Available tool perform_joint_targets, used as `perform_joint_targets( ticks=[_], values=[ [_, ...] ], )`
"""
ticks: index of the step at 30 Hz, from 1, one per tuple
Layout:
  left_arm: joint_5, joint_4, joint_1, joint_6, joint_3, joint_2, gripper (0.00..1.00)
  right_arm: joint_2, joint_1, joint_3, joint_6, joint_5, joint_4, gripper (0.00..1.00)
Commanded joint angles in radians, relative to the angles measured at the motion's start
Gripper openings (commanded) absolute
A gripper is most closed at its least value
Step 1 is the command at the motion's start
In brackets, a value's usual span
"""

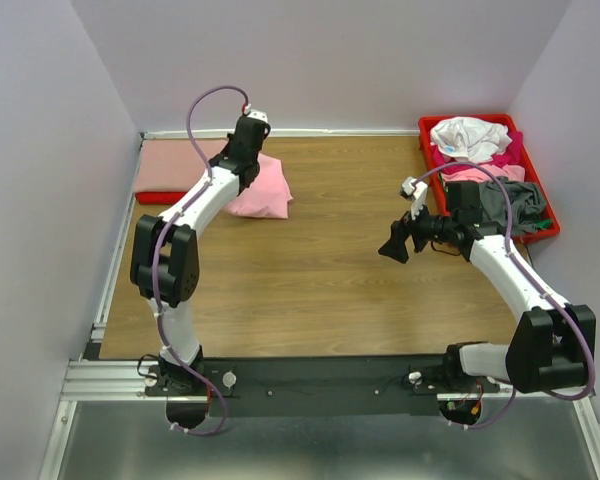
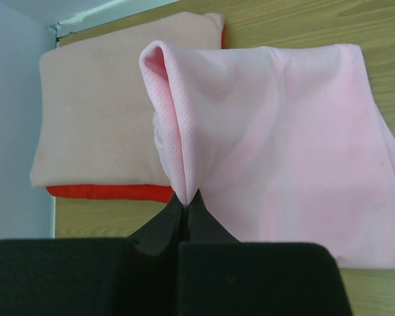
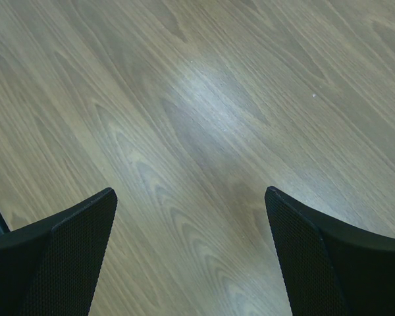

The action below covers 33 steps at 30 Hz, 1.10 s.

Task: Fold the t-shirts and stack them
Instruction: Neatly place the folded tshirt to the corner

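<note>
pink t-shirt [image 2: 283, 145]: edge in left gripper [image 2: 185, 197]; right gripper [image 3: 191, 197] spread, seemingly hovering

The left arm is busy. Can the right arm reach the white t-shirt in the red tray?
Probably yes: the right gripper is open and empty, and the white t-shirt lies uncovered on top in the red tray beside that arm.

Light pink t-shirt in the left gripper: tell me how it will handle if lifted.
Probably floppy: the light pink t-shirt bunches into a soft ridge where the left gripper pinches it. Likely light, since the thin mesh cloth holds that ridge up. Its folded layers may slide apart, as only one spot is gripped.
</note>
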Motion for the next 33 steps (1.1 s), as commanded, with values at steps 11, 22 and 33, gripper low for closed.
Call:
perform_joint_targets(
  ticks=[11,22,33],
  values=[
    [-0.173,-0.027,0.041,0.153,0.21,0.102,0.0,-0.015,-0.007,0.009,0.008,-0.052,-0.003,1.0],
    [-0.234,0.009,0.055,0.253,0.258,0.105,0.0,-0.001,-0.009,0.005,0.009,-0.063,-0.008,1.0],
    [-0.234,0.035,0.056,0.296,0.296,0.076,0.0,0.006,-0.009,0.006,0.008,-0.063,-0.008,1.0]
  ],
)
